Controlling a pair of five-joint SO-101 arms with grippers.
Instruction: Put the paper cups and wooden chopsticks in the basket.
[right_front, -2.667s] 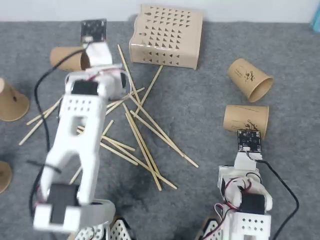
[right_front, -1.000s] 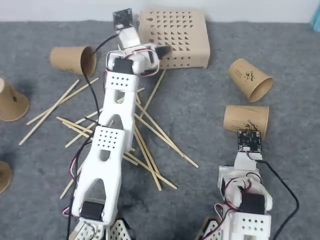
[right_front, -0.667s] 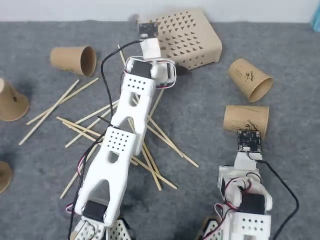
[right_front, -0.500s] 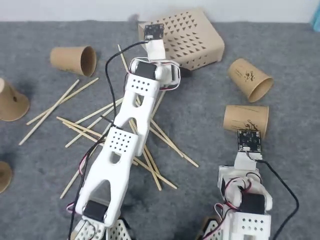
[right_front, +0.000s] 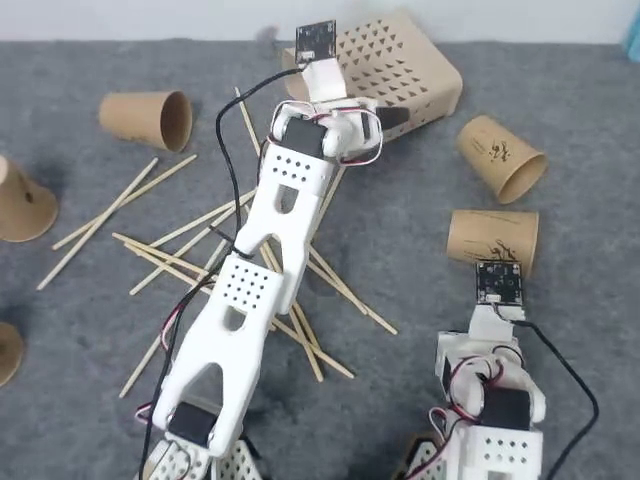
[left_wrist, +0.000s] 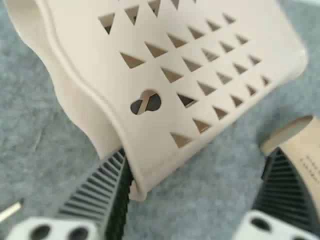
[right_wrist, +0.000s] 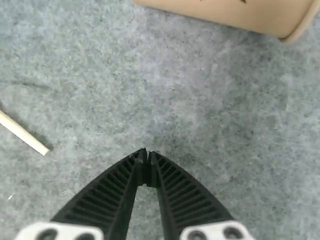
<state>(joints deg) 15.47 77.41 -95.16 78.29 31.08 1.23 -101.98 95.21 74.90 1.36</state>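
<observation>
Grey carpet (right_front: 420, 330) covers the table. At its far edge the left gripper (left_wrist: 199, 167) is spread wide and grasps nothing. 1 ribbed finger (left_wrist: 112, 185) touches the lower rim of the basket (left_wrist: 200, 65), while the other stands apart from the basket over the carpet, with a cup rim (left_wrist: 302, 147) just behind it. The left arm (right_front: 270, 250) lies extended across the table behind that gripper. The basket sits at an angle with a perforated wall facing up; which way its opening faces I cannot tell.

The right gripper (right_wrist: 145, 159) is clenched shut on nothing, low over the carpet near its own base, with 1 chopstick end (right_wrist: 22, 134) close by.

5 paper cups lie outside the basket. The nearest cup (right_front: 490, 238) is on its side just beyond the right gripper. The second cup (right_front: 500, 158) is on its side between that one and the basket. The third cup (right_front: 148, 117) is on its side on the left arm's side, and 2 edge cups (right_front: 22, 205) sit farther out that way. The wooden chopsticks (right_front: 170, 262) are scattered criss-cross on the carpet under and around the left arm, none in the basket.
</observation>
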